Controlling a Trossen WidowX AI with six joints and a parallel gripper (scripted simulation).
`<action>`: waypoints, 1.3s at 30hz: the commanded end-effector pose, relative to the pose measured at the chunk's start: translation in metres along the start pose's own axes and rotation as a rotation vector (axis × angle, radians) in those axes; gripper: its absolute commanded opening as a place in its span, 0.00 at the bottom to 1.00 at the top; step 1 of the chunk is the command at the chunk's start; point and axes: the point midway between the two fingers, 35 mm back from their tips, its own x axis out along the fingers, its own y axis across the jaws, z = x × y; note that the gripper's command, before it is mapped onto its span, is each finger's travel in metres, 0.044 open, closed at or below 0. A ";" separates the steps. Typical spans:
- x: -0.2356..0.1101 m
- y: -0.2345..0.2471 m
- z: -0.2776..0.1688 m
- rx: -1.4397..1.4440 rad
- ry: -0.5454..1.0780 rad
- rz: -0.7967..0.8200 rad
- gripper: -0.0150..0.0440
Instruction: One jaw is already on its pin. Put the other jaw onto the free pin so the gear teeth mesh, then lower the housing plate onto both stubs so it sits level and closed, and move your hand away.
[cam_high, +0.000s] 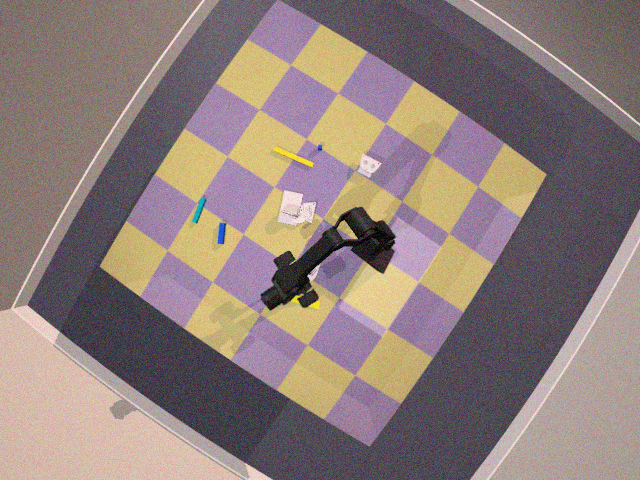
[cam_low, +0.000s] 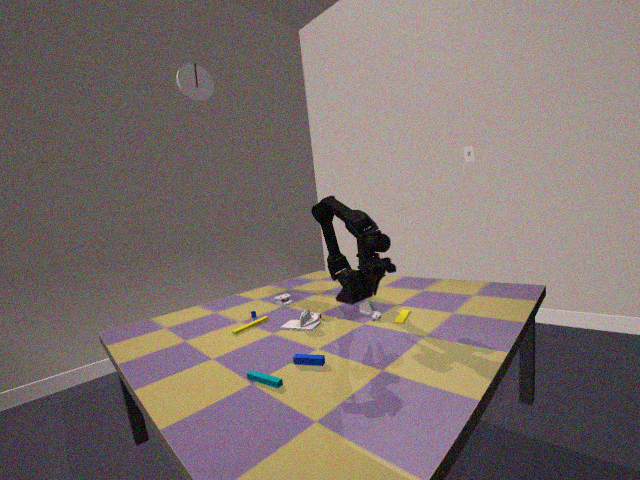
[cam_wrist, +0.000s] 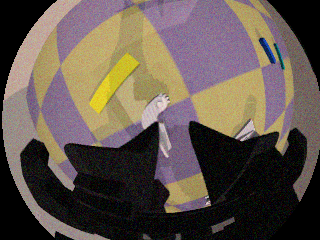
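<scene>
Checkered yellow-and-purple worktop (cam_high: 201, 160) (cam_low: 268, 439) (cam_wrist: 220, 50), centre of the top view: smooth, faintly glossy. Black jointed arm (cam_high: 323, 250) (cam_low: 356, 219), same view, centre: plastic-looking, mostly matt. Flat yellow block (cam_high: 314, 303) (cam_low: 402, 316) (cam_wrist: 114, 83), upper left of the wrist view: matt, smooth.
</scene>
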 end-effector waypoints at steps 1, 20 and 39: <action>0.000 0.000 0.000 0.000 0.000 0.000 0.65; 0.000 0.000 0.000 0.000 0.000 0.000 1.00; 0.000 0.000 0.000 0.000 0.000 0.000 0.91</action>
